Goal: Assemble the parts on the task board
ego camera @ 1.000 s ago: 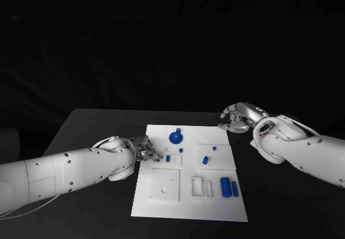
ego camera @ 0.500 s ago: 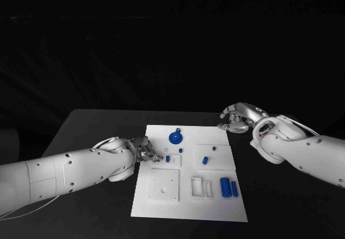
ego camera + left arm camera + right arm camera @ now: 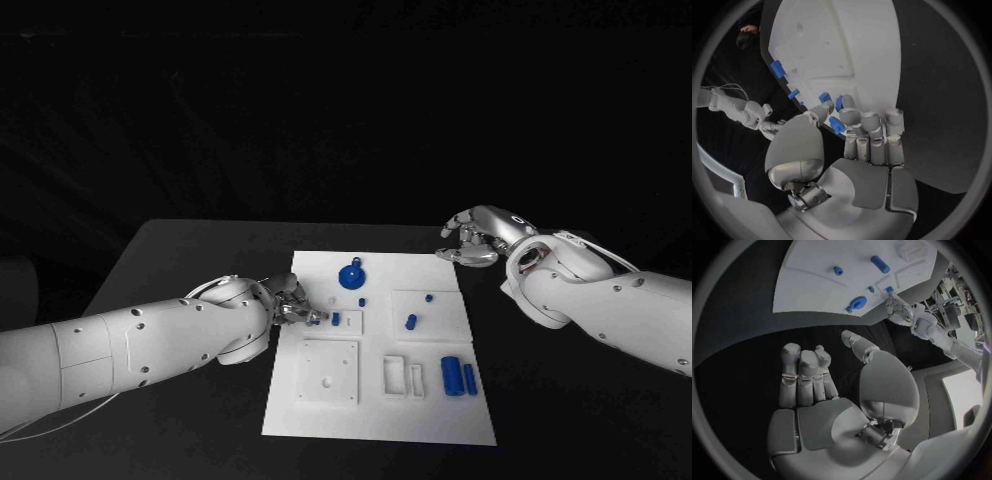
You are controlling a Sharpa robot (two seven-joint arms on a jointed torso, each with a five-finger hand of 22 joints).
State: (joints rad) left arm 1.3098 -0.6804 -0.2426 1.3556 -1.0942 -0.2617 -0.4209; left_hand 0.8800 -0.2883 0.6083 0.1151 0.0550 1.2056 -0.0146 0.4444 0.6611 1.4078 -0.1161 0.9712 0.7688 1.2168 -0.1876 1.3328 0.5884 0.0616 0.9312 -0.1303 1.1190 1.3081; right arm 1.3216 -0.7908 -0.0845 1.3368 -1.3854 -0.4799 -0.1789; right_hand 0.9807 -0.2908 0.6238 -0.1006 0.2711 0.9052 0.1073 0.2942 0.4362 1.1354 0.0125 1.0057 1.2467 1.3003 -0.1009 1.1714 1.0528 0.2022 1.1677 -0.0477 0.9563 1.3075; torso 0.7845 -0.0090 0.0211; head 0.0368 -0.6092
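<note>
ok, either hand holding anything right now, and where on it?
The left hand pinches a small blue part at the white task board edge, fingertips on its ends. The right hand holds nothing.

This looks like a robotics lab or test cell arranged for bench trials. A matte black table [image 3: 188,250] stands before a wholly dark backdrop, with nothing domestic around it. In the middle of the table lies a flat white plastic task board [image 3: 433,420] with moulded rectangular recesses and small blue plastic parts [image 3: 453,375], the sort of fixture used for assembly tests. The right wrist view shows a cluttered rack of equipment [image 3: 959,295] beyond the table's edge.
</note>
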